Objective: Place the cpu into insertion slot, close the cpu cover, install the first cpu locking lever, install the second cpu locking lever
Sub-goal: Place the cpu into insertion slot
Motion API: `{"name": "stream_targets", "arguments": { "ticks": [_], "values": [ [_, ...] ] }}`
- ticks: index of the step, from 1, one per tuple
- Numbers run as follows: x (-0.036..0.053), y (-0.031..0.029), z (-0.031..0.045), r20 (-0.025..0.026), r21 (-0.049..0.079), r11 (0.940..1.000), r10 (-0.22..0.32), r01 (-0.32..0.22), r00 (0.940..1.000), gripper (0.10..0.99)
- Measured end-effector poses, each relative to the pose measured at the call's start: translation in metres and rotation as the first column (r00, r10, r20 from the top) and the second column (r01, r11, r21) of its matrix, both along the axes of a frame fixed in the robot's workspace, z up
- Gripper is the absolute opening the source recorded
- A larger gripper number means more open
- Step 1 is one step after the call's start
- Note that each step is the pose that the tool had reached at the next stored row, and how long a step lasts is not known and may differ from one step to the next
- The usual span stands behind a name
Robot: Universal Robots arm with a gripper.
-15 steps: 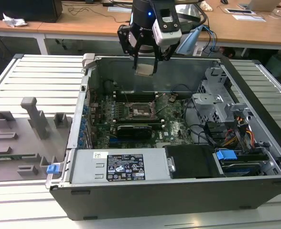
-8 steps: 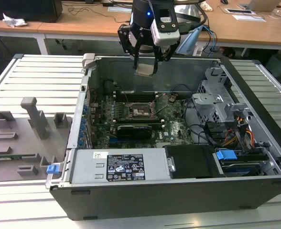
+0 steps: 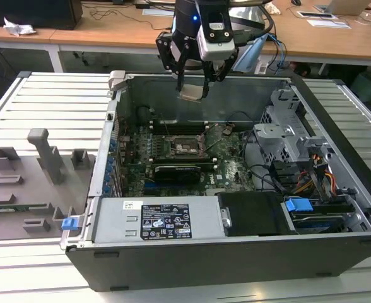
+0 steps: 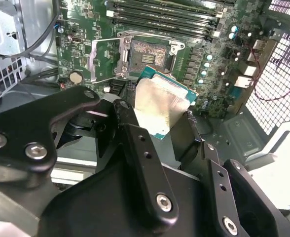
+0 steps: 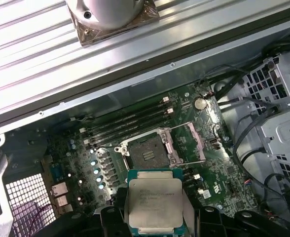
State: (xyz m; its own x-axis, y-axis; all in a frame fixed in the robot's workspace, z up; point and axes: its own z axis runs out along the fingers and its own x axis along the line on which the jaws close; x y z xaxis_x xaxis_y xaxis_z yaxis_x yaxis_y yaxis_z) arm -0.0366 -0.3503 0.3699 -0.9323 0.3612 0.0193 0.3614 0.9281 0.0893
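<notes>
**Chip in the air, socket open below**

Closest in: my claw [image 3: 194, 87] is clamped on the cpu [image 4: 160, 106], one finger on each of two opposite edges, silvery top showing in both wrist views. In the exterior view the chip hangs at a slant, not flat. It is in the air and touches nothing but me.

Below it, well apart, lies the insertion slot [image 5: 147, 152], dark and bare, nothing seated in it. The cpu cover [image 4: 96, 59] is swung open and lies just beside the socket, so the way down looks free. The long memory slots [image 5: 130, 123] run along the socket's far side, on the green circuit board [image 3: 231, 169].

Further out, I'm near the rear wall of the computer case [image 3: 173, 259]. Off to the exterior view's left, grey fixtures [image 3: 47, 154] sit on the table, well clear.

Now the worries. I hold this chip by its edges alone, so a jolt could twist it or let it slip onto the board. If it meets the socket slanted, a corner lands first and could damage the contacts. A small offset would leave it perched on the rim. I can't tell from here whether its orientation suits the socket. The open cover is close enough for my fingers to clip.
</notes>
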Motion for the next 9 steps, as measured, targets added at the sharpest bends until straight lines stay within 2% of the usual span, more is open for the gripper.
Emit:
{"name": "stream_targets", "arguments": {
  "ticks": [9],
  "values": [
    [0.0,0.0,-0.0001,0.0,0.0,0.9975,-0.07,0.07,0.9975,0.525]
  ]
}}
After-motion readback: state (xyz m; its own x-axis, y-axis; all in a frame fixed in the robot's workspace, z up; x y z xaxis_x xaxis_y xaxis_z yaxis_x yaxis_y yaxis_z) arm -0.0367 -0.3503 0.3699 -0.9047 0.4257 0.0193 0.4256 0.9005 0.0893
